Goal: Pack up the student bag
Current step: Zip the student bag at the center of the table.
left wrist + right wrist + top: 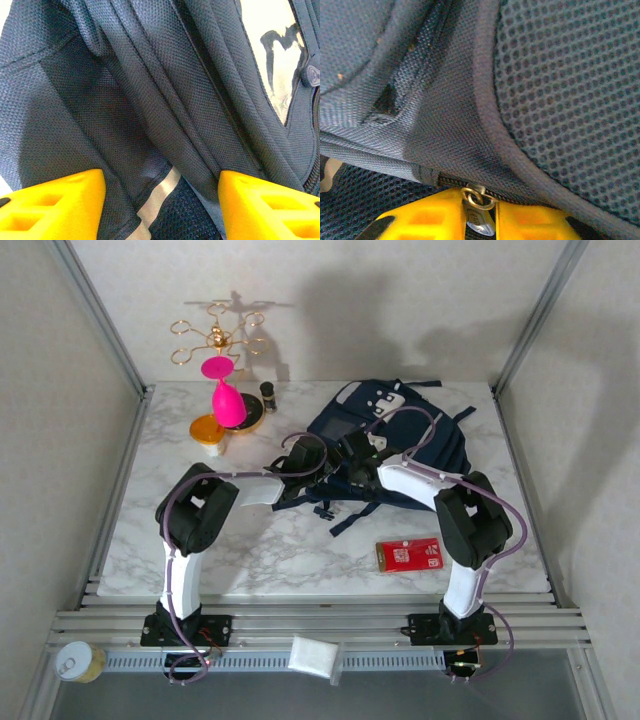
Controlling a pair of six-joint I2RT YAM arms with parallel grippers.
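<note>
Student bag point(450, 450) lies far centre-right on the marble table point(300, 550); right gripper point(480, 204) pinches narrow on the zip pull point(481, 223), likely to draw the zip open, while left gripper point(160, 192) stands wide astride a fabric fold, probably to brace it

On your marble table point(270, 550): a pink goblet point(224, 395) beside an orange-lidded pot point(207, 429) and small dark bottle point(268, 395), far left; a red packet point(409, 555) lies near right.
</note>
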